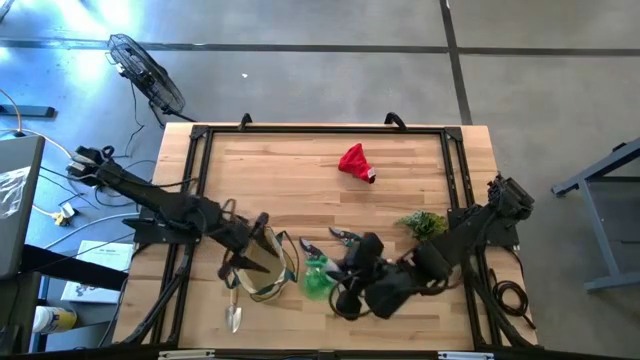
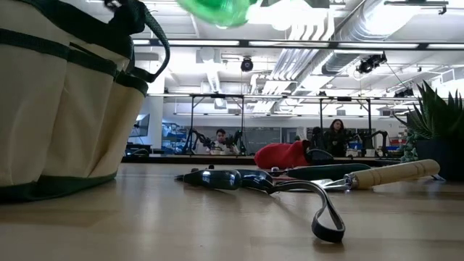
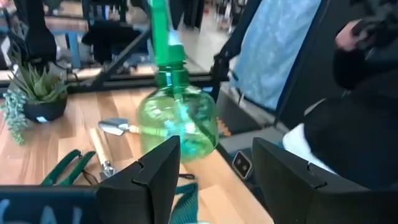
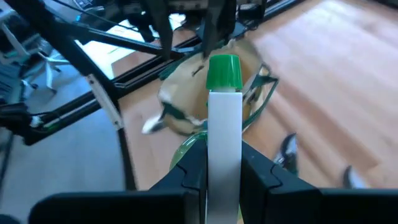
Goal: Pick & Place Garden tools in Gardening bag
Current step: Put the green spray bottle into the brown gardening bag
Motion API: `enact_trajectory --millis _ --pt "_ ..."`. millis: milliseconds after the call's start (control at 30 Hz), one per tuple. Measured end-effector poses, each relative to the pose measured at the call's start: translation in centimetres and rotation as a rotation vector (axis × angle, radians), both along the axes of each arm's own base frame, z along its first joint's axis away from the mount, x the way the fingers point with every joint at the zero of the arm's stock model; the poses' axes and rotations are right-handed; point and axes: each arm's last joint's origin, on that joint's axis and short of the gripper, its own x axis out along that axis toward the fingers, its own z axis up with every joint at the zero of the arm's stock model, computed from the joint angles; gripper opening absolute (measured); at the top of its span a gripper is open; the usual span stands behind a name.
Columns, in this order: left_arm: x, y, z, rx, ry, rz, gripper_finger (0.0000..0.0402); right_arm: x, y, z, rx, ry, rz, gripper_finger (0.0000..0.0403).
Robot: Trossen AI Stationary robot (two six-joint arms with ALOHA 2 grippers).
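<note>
The tan gardening bag [image 1: 268,268] with green trim stands near the table's front edge, left of centre, and fills the left of the low view [image 2: 65,94]. My left gripper [image 1: 255,243] is open at the bag's rim. My right gripper [image 1: 328,270] is shut on a bright green spray bottle [image 3: 177,121], held in the air just right of the bag. Pruners [image 2: 246,180] and a wooden-handled trowel [image 2: 391,172] lie on the table behind it. A second trowel [image 1: 234,315] lies in front of the bag. The red cloth [image 1: 355,162] lies near the far edge. My left gripper's open fingers [image 3: 155,171] stand over the bag's green-trimmed rim [image 3: 183,205]; I cannot tell whether they touch it. My right gripper pinches the bottle's white sprayer head [image 4: 224,134] between its two fingers, below the green cap [image 4: 224,71]. The bottle hangs roughly upright, lifted clear of the table [image 2: 217,11].
A leafy plant in a dark pot [image 1: 424,223] stands at the right, close to my right arm. Dark frame rails [image 1: 320,130] run along the table's edges. Bare wood lies across the table's middle and far left. People sit in the room beyond the table.
</note>
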Motion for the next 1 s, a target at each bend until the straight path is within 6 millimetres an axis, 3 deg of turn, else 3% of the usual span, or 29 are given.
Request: enact_trajectory --millis 233,500,1000 --pt "3.4 -1.3 1.7 0.073 0.11 -0.004 0.0196 0.5 -0.7 0.0 -0.047 0.013 0.025 0.0046" --pt "5.6 -2.2 2.5 0.056 0.116 0.001 0.0196 0.8 -0.6 0.5 -0.129 -0.031 0.058 0.0042" --pt "6.4 -2.0 3.1 -0.033 0.056 0.168 0.0196 1.1 -0.8 0.7 -0.168 -0.048 0.082 0.0045"
